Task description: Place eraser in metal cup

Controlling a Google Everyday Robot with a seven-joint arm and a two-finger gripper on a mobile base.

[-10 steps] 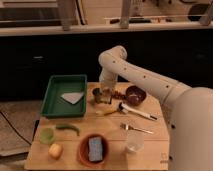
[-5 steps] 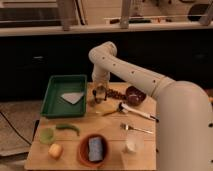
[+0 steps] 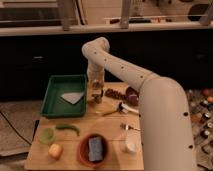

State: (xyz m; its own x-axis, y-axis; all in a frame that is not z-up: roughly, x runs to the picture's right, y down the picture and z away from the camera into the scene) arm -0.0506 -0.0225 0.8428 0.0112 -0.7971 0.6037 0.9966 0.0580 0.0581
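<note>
My gripper (image 3: 96, 93) hangs straight down from the white arm over the back middle of the wooden table (image 3: 115, 155), just right of the green tray. A small dark object right under it, which looks like the metal cup (image 3: 98, 99), is mostly covered by the gripper. I cannot make out the eraser apart from the gripper; it is hidden or too small to tell.
The green tray (image 3: 54, 102) holds a pale grey sheet (image 3: 73, 97). A dark red bowl (image 3: 132, 94) and a dark beaded string (image 3: 114, 93) lie to the right. In front are utensils (image 3: 125, 109), a clear cup (image 3: 131, 145), a bowl with a blue sponge (image 3: 95, 148), a yellow lump (image 3: 55, 150) and a small green cup (image 3: 46, 134).
The arm's elbow has swung left and the gripper has shifted slightly left, staying well above the table by the tray's right edge. The table's objects have not moved.
</note>
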